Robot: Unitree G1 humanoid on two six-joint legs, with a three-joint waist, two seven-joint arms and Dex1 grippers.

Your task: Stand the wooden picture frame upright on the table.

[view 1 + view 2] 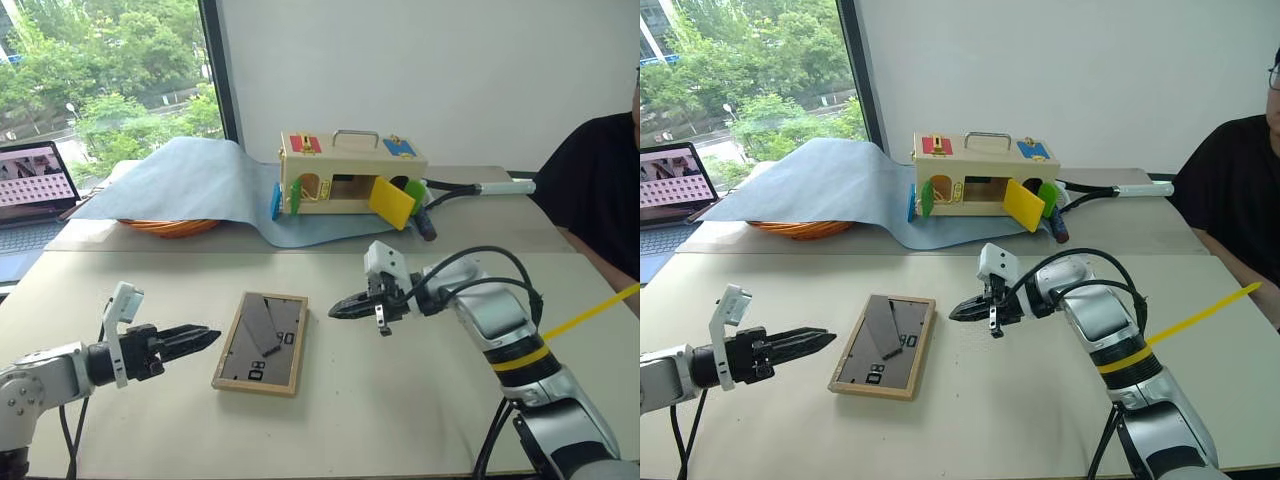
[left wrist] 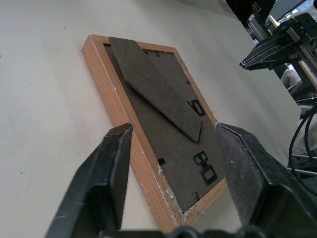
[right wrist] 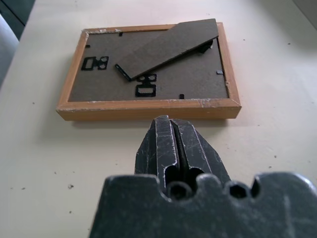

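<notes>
1. Left eye view: the wooden picture frame [image 1: 262,343] lies flat, face down, on the table [image 1: 400,400], about mid-width and nearer the front edge than the back. The grey backing is up, so the fold-out stand [image 1: 263,325] is reachable. The left gripper [image 1: 203,336] is held off the frame's left side, the right gripper [image 1: 338,309] off its right; neither touches it.
2. Right eye view: the same layout. A pale wooden box [image 1: 985,173] sits on blue cloth [image 1: 830,185] toward the back edge, well apart.
3. Left wrist view: the left fingers [image 2: 111,173] are spread wide, empty, framing a frame corner, likely lined up for a grasp.
4. Right wrist view: the right fingers [image 3: 171,148] are pressed together, empty, aimed at the frame's long edge.
</notes>
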